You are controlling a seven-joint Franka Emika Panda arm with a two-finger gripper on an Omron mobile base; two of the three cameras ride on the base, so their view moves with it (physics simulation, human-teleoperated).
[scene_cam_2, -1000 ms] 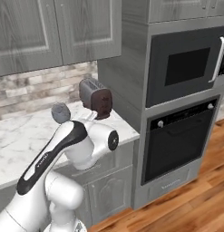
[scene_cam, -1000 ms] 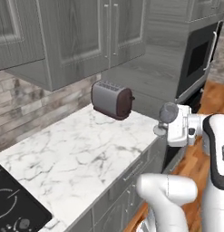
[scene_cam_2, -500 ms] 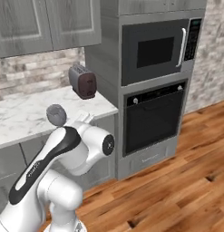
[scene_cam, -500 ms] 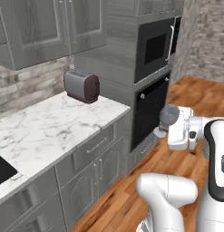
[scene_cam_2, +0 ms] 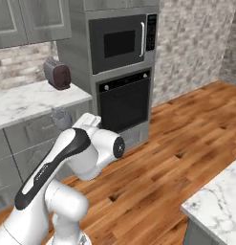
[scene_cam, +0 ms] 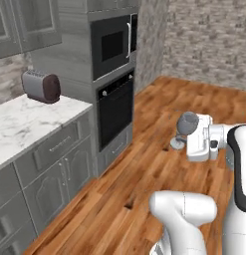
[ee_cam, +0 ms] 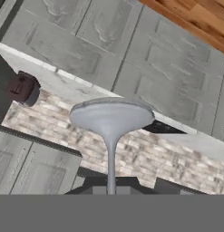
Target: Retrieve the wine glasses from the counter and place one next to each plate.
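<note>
One wine glass (scene_cam: 187,123) of grey-tinted glass hangs over the wood floor, tilted, with my gripper (scene_cam: 187,135) shut on its stem. From the right side its bowl (scene_cam_2: 60,117) shows just left of my gripper (scene_cam_2: 72,123). In the hand view the round foot of the wine glass (ee_cam: 111,116) faces me, and the thin stem runs down into my gripper (ee_cam: 111,188). The counter (scene_cam: 25,120) of white marble lies to the left, apart from the arm. The plates are out of view.
A dark toaster (scene_cam: 41,86) stands on the counter's end beside a tall unit with a wall oven (scene_cam: 115,110) and a microwave (scene_cam_2: 120,43). Wood floor (scene_cam: 159,134) spreads ahead. A marble island corner (scene_cam_2: 219,197) sits at the lower right.
The whole picture has swung: the camera turned away from the counter, so the toaster slid left and oven, brick wall and floor came in. The glass stays gripped.
</note>
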